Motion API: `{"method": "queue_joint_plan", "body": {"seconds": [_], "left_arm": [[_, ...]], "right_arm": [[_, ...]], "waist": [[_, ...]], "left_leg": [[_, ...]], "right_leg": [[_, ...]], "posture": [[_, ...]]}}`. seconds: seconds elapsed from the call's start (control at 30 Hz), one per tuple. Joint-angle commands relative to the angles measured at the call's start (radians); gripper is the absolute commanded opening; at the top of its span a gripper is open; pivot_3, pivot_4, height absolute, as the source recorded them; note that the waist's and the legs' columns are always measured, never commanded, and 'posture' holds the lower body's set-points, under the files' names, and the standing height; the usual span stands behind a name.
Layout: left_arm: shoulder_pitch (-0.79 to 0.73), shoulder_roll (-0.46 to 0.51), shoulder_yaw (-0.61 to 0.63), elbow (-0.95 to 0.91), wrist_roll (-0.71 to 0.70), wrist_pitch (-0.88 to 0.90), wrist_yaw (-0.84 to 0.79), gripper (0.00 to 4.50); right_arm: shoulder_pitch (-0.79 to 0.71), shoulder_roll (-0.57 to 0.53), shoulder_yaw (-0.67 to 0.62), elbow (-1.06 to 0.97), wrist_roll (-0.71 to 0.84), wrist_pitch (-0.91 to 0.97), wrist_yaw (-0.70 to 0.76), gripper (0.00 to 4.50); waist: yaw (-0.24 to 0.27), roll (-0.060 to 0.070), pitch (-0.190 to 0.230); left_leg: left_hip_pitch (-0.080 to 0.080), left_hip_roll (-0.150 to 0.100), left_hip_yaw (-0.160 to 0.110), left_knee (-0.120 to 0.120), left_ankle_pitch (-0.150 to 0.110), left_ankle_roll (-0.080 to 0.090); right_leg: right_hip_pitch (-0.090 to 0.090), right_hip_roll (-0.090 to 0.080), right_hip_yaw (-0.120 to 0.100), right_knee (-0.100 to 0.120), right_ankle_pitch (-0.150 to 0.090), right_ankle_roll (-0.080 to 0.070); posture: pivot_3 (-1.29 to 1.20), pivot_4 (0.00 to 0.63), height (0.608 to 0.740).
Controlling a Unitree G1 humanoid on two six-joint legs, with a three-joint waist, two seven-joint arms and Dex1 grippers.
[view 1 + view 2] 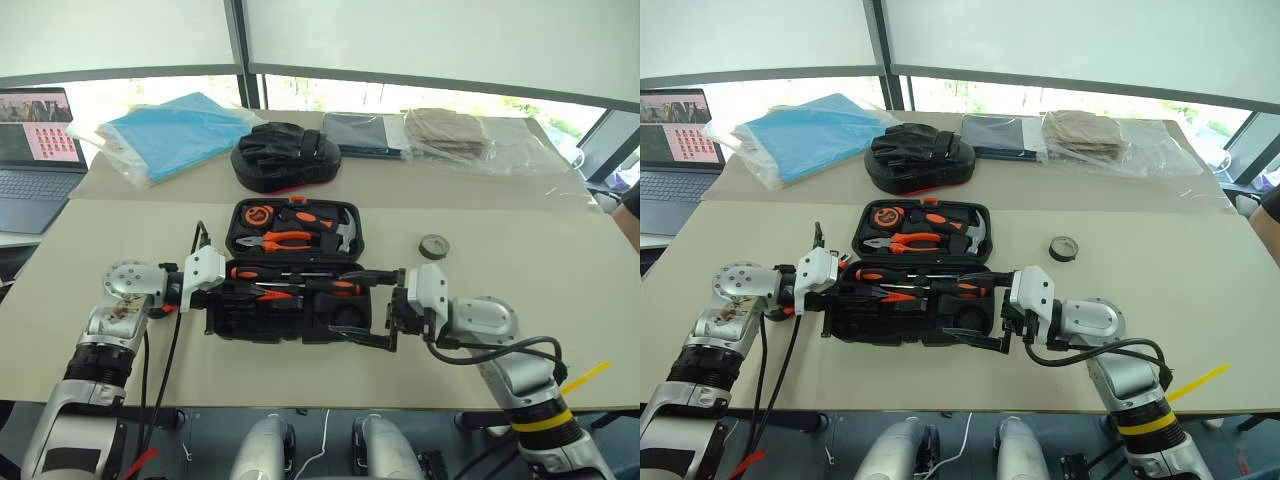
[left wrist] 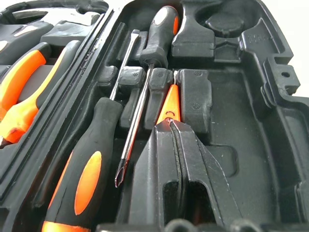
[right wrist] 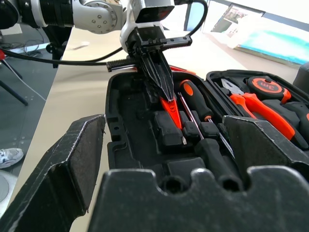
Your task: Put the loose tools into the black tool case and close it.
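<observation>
- The desk [image 1: 560,330] was a pale beige surface, and along its far edge lay a blue folder in clear plastic [image 1: 165,135], a rounded black padded bag [image 1: 285,155] with a red edge, a dark flat item and a bagged tan cloth [image 1: 450,130]; a laptop [image 1: 35,160] sat off the far left corner.
- The black tool case [image 1: 295,270] lay open near the middle of the desk, toward the near edge, with its far half holding the orange-handled pliers [image 1: 280,240], a hammer [image 1: 345,232] and a tape measure [image 1: 260,214].
- In the case's near half, two black-and-orange-handled screwdrivers [image 1: 300,275] lay in the moulded slots beside the hinge, handles pointing opposite ways in the left wrist view.
- The right gripper [image 1: 372,310] stood at the right end of the case's near half, its two black fingers spread wide, one above and one below that corner, with nothing held between them.
- The left gripper [image 3: 161,84] reached into the near half from the case's left end, its fingers pressed together on the small all-orange tester screwdriver [image 2: 170,107], which sat low among the moulded slots; whether it was fully seated was hard to tell.
- A small dark tape roll [image 1: 433,246] lay flat on the desk to the right of the case, well apart from it.
</observation>
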Motion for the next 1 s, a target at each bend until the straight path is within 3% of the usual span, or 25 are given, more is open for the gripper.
{"method": "queue_joint_plan", "body": {"seconds": [0.03, 0.5, 0.63, 0.73, 1.0], "left_arm": [[0.021, 0.007, -0.028, 0.049, 0.059, 0.016, 0.039, 0.05], [0.104, 0.01, -0.035, 0.027, 0.049, 0.045, 0.056, 0.05], [0.158, -0.005, 0.1, -0.097, -0.154, 0.092, 0.012, 0.05], [0.217, 0.046, 0.229, -0.217, -0.225, 0.219, 0.124, 0.73], [0.551, 0.104, 0.585, -0.364, -0.312, 0.337, 0.295, 3.63]], "right_arm": [[-0.002, -0.022, -0.043, -0.04, 0.027, 0.013, 0.004, 4.5], [-0.014, -0.034, -0.054, -0.062, 0.049, 0.035, 0.007, 4.5], [-0.012, -0.025, -0.06, -0.059, 0.067, 0.002, 0.03, 4.5], [-0.01, -0.012, -0.077, -0.073, 0.109, -0.013, 0.056, 4.5], [0.007, 0.045, -0.094, -0.151, 0.233, -0.009, 0.074, 4.5]], "waist": [[0.0, 0.0, 0.0], [-0.011, 0.007, -0.004], [-0.024, 0.008, -0.004], [-0.026, 0.006, -0.004], [-0.025, 0.004, -0.002]], "left_leg": [[0.001, 0.0, 0.0, 0.0, 0.0, 0.0], [0.014, 0.003, 0.0, -0.003, -0.001, -0.001], [0.014, 0.004, 0.001, -0.003, -0.001, -0.001], [0.012, 0.006, 0.001, -0.003, -0.002, -0.002], [0.007, 0.011, 0.003, -0.002, -0.004, -0.004]], "right_leg": [[0.0, 0.0, 0.0, 0.0, 0.0, 0.0], [0.012, 0.0, 0.001, -0.001, -0.004, 0.004], [0.011, 0.0, 0.001, -0.001, -0.003, 0.002], [0.009, 0.001, 0.0, -0.001, -0.002, -0.002], [0.003, 0.005, 0.001, -0.003, -0.001, -0.004]], "posture": [[0.0, 0.15, 0.74], [0.0, 0.15, 0.74], [0.0, 0.15, 0.74], [0.0, 0.15, 0.74], [0.0, 0.15, 0.74]]}}
